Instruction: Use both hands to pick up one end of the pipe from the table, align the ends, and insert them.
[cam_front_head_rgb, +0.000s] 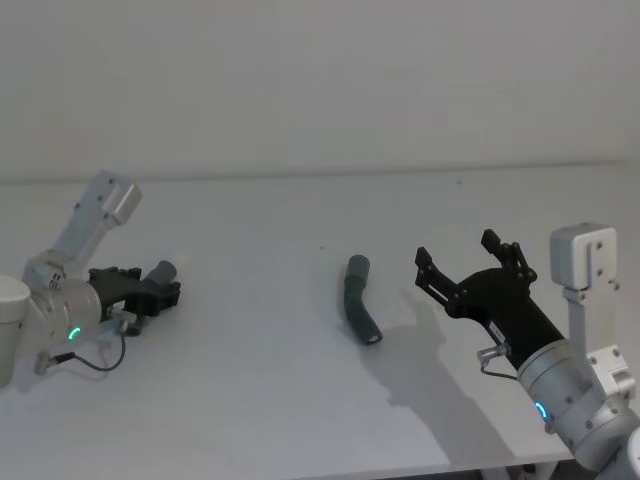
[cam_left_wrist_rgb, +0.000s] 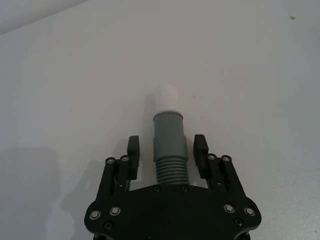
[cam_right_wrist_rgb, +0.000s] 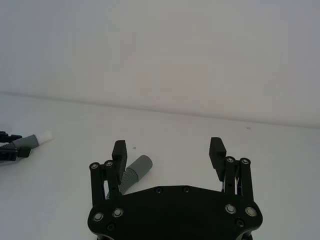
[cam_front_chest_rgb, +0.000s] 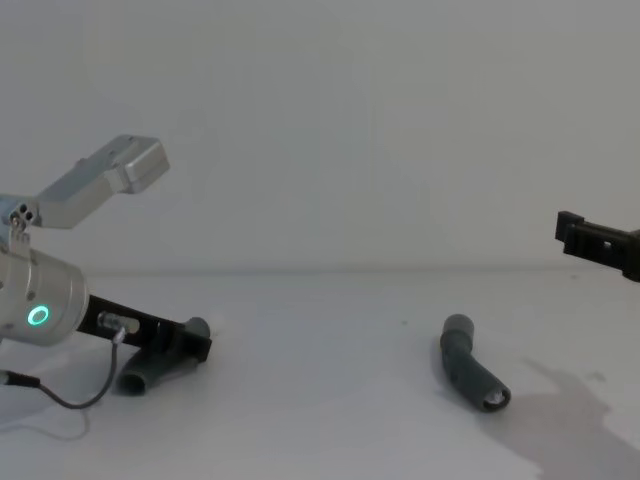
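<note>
White and matte, the table (cam_front_head_rgb: 250, 400) runs back to a plain pale wall (cam_front_head_rgb: 320, 80). Your landmark is the short, dark grey, bent collared pipe piece (cam_front_head_rgb: 360, 305), which lies flat on the table about midway across. Its wider grey collar (cam_front_head_rgb: 357, 265) points away from the robot towards the wall, and its other end lies nearer the robot.

On the robot's right of the collared pipe piece, near it but not touching, you have the black toothed two-finger right gripper (cam_front_head_rgb: 456, 252) hanging above the table. Its jaws are spread wide with nothing between them. In the right wrist view the collar shows just past one finger (cam_right_wrist_rgb: 119, 155). The arm's shadow (cam_front_head_rgb: 430, 380) falls on the table, on the robot's side of the landmark piece.

Well apart from the collared pipe piece, on the robot's left of it, your black toothed left gripper (cam_left_wrist_rgb: 166, 145) sits low at the table. It straddles the dark grey white-tipped pipe piece (cam_left_wrist_rgb: 168, 127), with one finger on each side of the ribbed section. A slim gap shows between each finger and the tube, so the jaws are not clamped on it. The narrow white plug tip (cam_left_wrist_rgb: 166, 97) juts out beyond the fingertips. In the chest view this piece's rear end rests on the table.
</note>
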